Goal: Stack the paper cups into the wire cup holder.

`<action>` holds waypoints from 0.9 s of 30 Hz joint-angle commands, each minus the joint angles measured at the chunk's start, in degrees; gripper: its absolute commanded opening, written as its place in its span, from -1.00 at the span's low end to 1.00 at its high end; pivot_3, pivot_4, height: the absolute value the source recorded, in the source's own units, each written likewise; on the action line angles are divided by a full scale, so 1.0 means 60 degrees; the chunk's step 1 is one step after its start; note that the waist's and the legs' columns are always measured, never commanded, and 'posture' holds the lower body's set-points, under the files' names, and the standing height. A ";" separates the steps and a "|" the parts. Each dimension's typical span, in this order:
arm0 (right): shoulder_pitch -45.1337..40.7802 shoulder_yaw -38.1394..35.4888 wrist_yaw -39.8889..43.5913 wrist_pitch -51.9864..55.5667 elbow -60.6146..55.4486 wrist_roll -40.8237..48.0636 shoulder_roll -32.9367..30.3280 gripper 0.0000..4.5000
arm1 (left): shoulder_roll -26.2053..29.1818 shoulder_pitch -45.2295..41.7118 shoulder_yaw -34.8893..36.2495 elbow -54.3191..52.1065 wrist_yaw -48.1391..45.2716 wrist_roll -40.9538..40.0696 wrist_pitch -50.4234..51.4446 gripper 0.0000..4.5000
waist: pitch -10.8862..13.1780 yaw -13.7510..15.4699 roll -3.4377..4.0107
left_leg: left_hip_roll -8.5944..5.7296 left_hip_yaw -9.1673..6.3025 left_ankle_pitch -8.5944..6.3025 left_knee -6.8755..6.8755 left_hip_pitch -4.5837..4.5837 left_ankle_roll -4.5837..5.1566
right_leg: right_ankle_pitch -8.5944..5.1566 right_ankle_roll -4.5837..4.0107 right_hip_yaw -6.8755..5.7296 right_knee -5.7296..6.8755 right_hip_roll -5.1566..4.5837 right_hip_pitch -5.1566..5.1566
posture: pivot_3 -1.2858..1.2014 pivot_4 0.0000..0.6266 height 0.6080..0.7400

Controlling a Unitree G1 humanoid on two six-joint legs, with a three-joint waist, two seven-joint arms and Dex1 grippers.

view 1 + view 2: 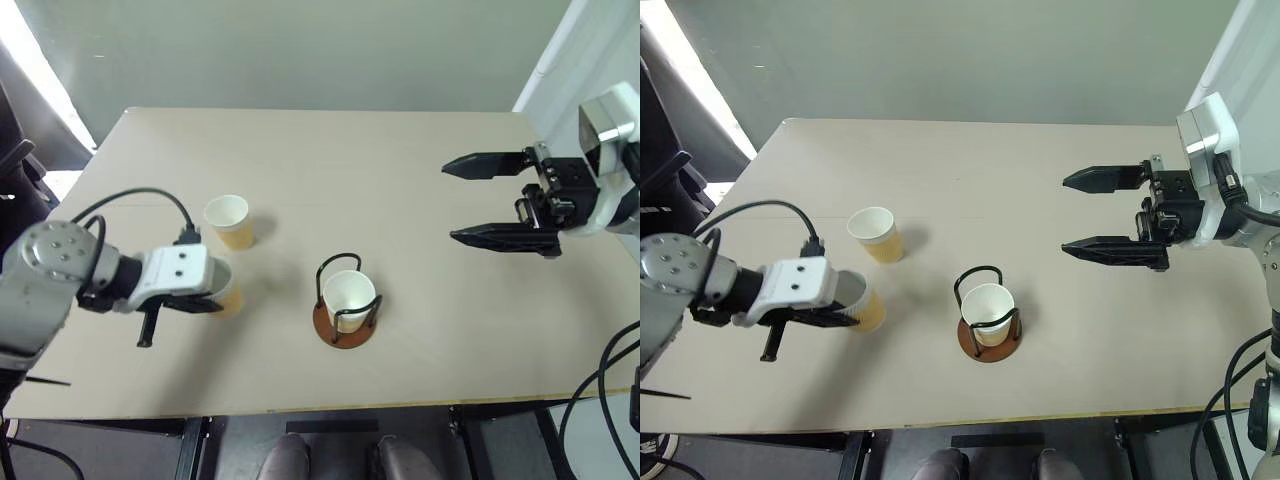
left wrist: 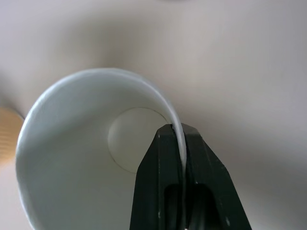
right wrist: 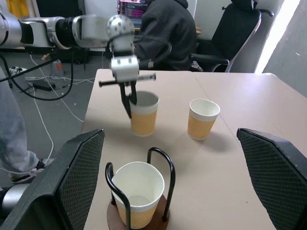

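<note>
Cup (image 3: 143,113) pinched by its rim in your left gripper (image 3: 129,103) sits left of the wire cup holder (image 1: 345,300), which already holds 1 cup upright. Carry it right, axis vertical. Your right gripper (image 1: 492,200) hangs wide and empty, well apart.

The left gripper (image 3: 130,101) points steeply down with its two black fingers pinched together on the rim of a paper cup (image 3: 143,114), while the right gripper (image 1: 478,201), on the far side of the wire cup holder (image 1: 346,300), is held level with fingers spread wide.
</note>
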 commanded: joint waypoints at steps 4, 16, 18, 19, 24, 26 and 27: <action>-0.0143 -0.0560 0.0042 -0.0342 0.0013 -0.0032 -0.0545 1.00 | -0.0838 -0.3440 0.0256 0.0334 -0.0748 -0.1540 0.0058 -0.99 | -0.0012 -0.0008 0.0022 | -0.0006 0.0018 -0.0004 0.0000 0.0003 0.0006 | 0.0001 0.0000 0.0011 -0.0005 -0.0011 0.0003 | 0.03 -0.52 1.00; 0.2099 -0.1068 0.0940 -0.0998 -0.1032 -0.0705 -0.2608 1.00 | -0.2748 -0.5610 -0.3740 0.1177 -0.1928 -0.1532 -0.1793 -0.99 | -0.0009 -0.0070 0.0016 | 0.0007 0.0044 -0.0004 0.0017 -0.0032 0.0009 | 0.0022 0.0065 0.0027 -0.0028 -0.0004 0.0010 | 0.03 -0.52 1.00; 0.2379 -0.1318 0.0759 -0.0859 -0.1319 -0.0574 -0.2618 1.00 | -0.2753 -0.5765 -0.4251 0.1342 -0.1928 -0.1626 -0.2207 -0.99 | -0.0009 -0.0065 0.0016 | 0.0007 0.0043 -0.0006 0.0027 -0.0028 0.0012 | 0.0019 0.0072 0.0030 -0.0064 -0.0002 0.0009 | 0.03 -0.52 1.00; 0.2537 -0.1461 0.0671 -0.0789 -0.1458 -0.0521 -0.2623 1.00 | -0.2876 -0.5873 -0.4483 0.1536 -0.1928 -0.1475 -0.2461 -0.99 | -0.0008 -0.0066 0.0016 | 0.0008 0.0039 -0.0007 0.0030 -0.0030 0.0014 | 0.0019 0.0073 0.0030 -0.0067 0.0002 0.0011 | 0.03 -0.52 1.00; 0.2932 -0.1943 0.0384 -0.0502 -0.1870 -0.0301 -0.2698 1.00 | -0.3099 -0.6146 -0.5430 0.2262 -0.1928 -0.0838 -0.3672 -0.99 | -0.0009 -0.0058 0.0017 | 0.0006 0.0038 -0.0023 0.0071 -0.0031 0.0043 | 0.0023 0.0095 0.0035 -0.0075 0.0002 0.0032 | 0.03 -0.52 1.00; 0.3038 -0.2079 0.0331 -0.0429 -0.1980 -0.0216 -0.2742 1.00 | -0.3145 -0.6208 -0.5560 0.2382 -0.1928 -0.0776 -0.3841 -0.99 | -0.0008 -0.0058 0.0017 | 0.0005 0.0038 -0.0029 0.0080 -0.0031 0.0051 | 0.0027 0.0102 0.0036 -0.0086 0.0002 0.0041 | 0.03 -0.52 1.00; 0.3113 -0.2192 0.0293 -0.0394 -0.2011 -0.0198 -0.2784 1.00 | -0.3160 -0.6273 -0.5729 0.2427 -0.1928 -0.0735 -0.3977 -0.99 | -0.0008 -0.0055 0.0017 | 0.0005 0.0038 -0.0030 0.0085 -0.0035 0.0053 | 0.0029 0.0107 0.0036 -0.0093 0.0002 0.0045 | 0.03 -0.52 1.00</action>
